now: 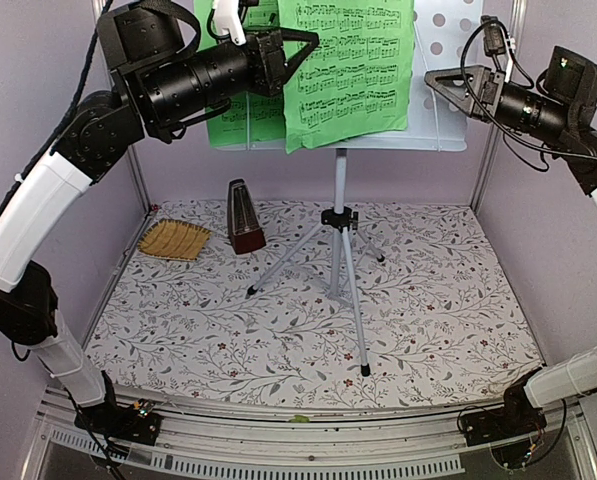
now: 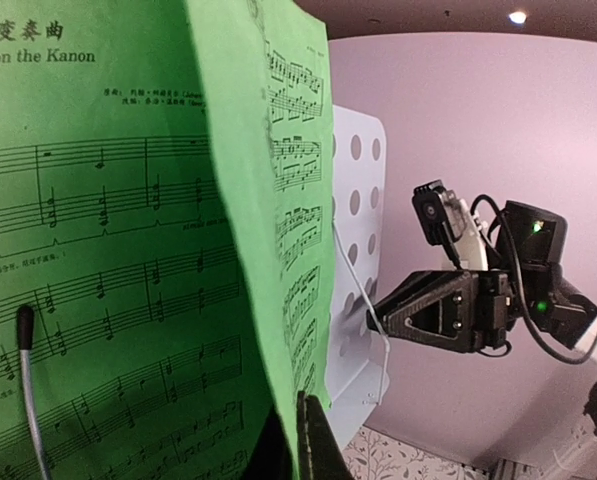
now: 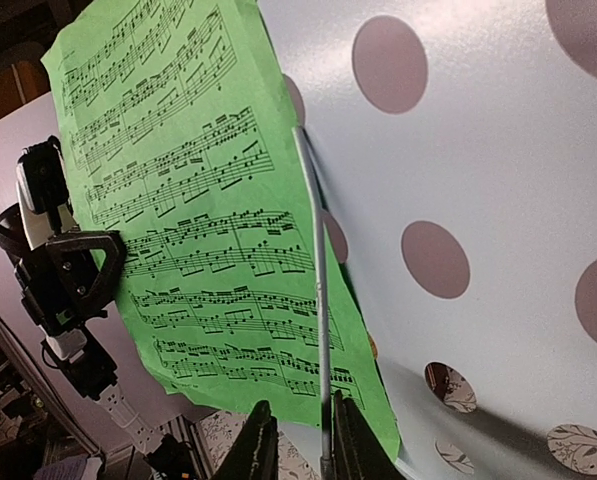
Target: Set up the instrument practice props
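The pale blue music stand (image 1: pixel 448 40) stands on silver tripod legs (image 1: pixel 340 240) at the back of the floor. The green sheet-music booklet (image 1: pixel 353 70) rests open on it. My left gripper (image 1: pixel 306 45) is shut on the side edge of a raised page, seen in the left wrist view (image 2: pixel 300 440). My right gripper (image 1: pixel 430 78) is at the stand's right side. Its jaws (image 3: pixel 298 440) are apart, and the stand's thin wire page holder (image 3: pixel 316 260) runs between them against the right finger. The dark reddish-brown metronome (image 1: pixel 244 217) stands on the floor left of the tripod.
A tan woven mat (image 1: pixel 175 240) lies at the back left of the floral floor (image 1: pixel 428 310). Lilac walls close in the back and both sides. A second wire holder with a black tip (image 2: pixel 25 330) lies over the booklet's left page.
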### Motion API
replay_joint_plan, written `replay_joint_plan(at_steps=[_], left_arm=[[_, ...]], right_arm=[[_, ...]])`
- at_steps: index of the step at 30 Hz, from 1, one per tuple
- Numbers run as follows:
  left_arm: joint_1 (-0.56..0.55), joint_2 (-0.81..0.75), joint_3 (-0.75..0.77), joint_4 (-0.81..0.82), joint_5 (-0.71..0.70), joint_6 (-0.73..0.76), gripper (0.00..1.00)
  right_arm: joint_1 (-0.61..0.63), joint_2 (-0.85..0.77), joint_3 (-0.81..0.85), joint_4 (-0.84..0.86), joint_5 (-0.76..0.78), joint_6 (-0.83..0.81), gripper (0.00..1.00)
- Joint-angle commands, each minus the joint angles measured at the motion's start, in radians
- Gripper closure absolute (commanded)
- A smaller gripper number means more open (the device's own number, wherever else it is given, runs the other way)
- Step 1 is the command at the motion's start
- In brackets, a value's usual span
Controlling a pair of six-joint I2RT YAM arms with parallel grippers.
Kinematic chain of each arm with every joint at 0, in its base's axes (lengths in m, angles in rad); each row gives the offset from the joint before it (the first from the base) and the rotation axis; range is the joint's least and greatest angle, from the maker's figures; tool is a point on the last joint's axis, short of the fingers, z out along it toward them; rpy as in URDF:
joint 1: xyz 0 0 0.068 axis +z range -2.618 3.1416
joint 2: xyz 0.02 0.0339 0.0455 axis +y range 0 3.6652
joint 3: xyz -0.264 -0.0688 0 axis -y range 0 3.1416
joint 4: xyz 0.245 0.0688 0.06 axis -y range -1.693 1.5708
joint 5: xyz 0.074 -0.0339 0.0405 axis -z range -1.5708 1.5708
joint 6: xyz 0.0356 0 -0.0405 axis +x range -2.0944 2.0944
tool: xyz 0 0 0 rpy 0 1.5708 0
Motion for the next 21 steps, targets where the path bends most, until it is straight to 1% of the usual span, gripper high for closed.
replay_joint_plan(at_steps=[1, 2, 6, 11, 21], left_arm=[[0.005, 0.007, 0.022, 0.029, -0.015, 0.02, 1.0], [0.006, 0.007, 0.023, 0.029, -0.015, 0.021, 1.0], [0.007, 0.011, 0.022, 0.031, -0.012, 0.023, 1.0], [0.009, 0.016, 0.023, 0.035, -0.01, 0.023, 1.0], [0.012, 0.032, 0.03, 0.041, 0.041, 0.063, 1.0]], right_arm=[[-0.003, -0.003, -0.006, 0.044, -0.015, 0.008, 0.82], [-0.004, -0.001, -0.007, 0.044, -0.019, 0.008, 0.86], [-0.003, -0.006, -0.016, 0.052, -0.019, 0.014, 0.94], [-0.003, -0.027, -0.046, 0.085, -0.004, 0.027, 1.0], [-0.003, -0.068, -0.126, 0.174, -0.006, 0.032, 1.0]])
